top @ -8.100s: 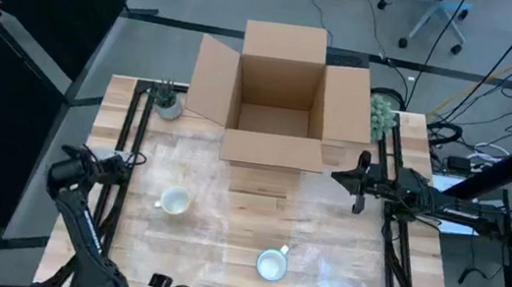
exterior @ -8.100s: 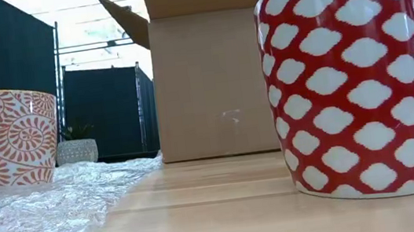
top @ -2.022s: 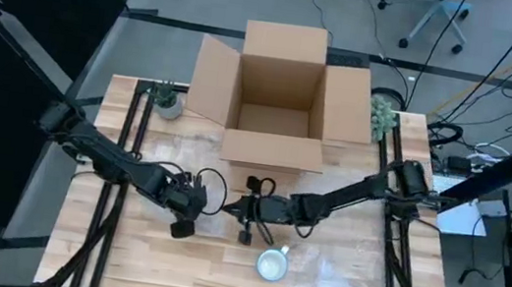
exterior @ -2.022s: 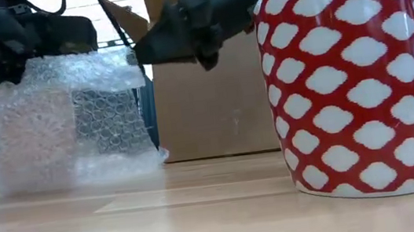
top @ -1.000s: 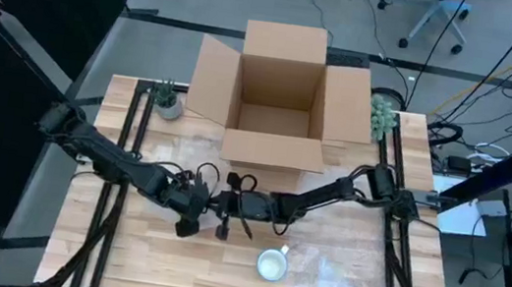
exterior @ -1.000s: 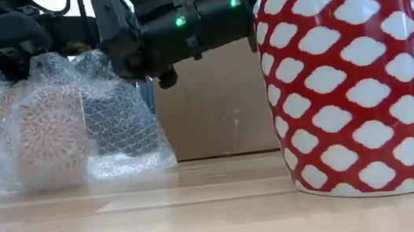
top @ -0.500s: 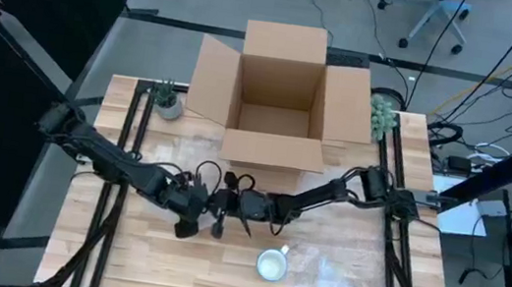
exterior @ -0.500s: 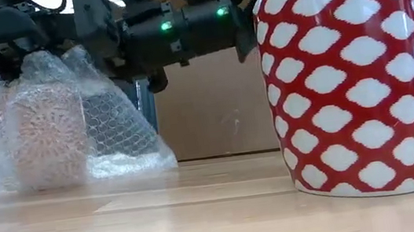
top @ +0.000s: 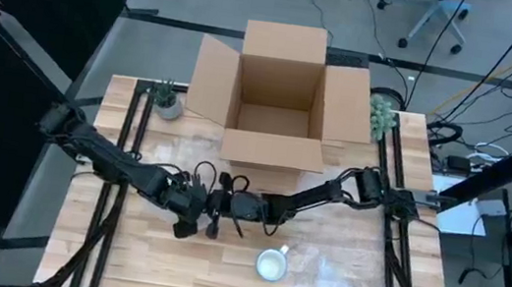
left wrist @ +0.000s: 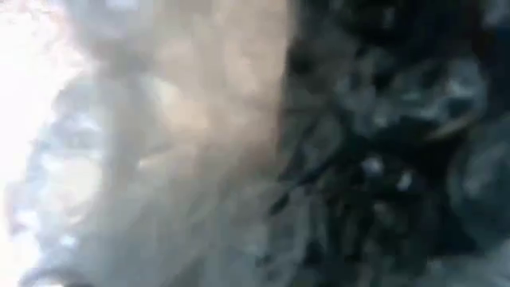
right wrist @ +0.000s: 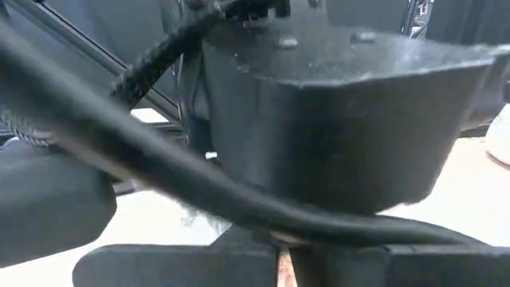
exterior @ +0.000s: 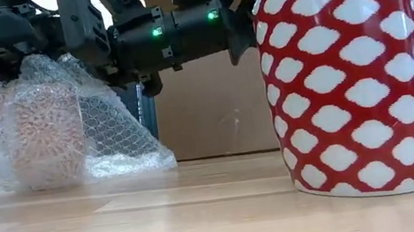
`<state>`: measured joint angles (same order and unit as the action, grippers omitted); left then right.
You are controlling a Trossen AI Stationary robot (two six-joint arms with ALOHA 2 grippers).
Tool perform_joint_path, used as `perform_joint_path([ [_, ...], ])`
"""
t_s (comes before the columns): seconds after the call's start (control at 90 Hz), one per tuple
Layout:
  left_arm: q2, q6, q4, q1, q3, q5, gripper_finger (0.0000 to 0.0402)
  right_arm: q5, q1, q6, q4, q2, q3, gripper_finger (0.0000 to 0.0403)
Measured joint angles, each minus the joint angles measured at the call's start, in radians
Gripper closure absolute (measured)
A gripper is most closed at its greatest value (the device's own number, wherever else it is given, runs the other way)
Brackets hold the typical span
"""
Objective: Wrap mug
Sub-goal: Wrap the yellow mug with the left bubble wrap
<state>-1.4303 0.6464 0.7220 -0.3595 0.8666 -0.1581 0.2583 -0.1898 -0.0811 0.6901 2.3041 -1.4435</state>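
1. High view: the left gripper (top: 189, 216) and the right gripper (top: 215, 208) meet at mid-table, hiding the mug being wrapped. Whether either pair of fingers is open cannot be told. One cardboard box (top: 279, 97) stands open behind them; one white-rimmed mug (top: 270, 263) sits nearer the front.
2. Low view: one orange-patterned mug (exterior: 45, 134) stands inside bubble wrap (exterior: 106, 132); one red-and-white mug (exterior: 348, 75) stands apart, close to the camera.
3. Both wrist views are blocked at close range.
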Motion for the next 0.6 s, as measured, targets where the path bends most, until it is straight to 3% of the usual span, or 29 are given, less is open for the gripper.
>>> perform_joint_path([
  [0.6,0.014,-0.035,0.255,-0.018,0.174,-0.014,0.0400,-0.001,-0.001,0.001,-0.009,0.003,0.003,0.0403],
])
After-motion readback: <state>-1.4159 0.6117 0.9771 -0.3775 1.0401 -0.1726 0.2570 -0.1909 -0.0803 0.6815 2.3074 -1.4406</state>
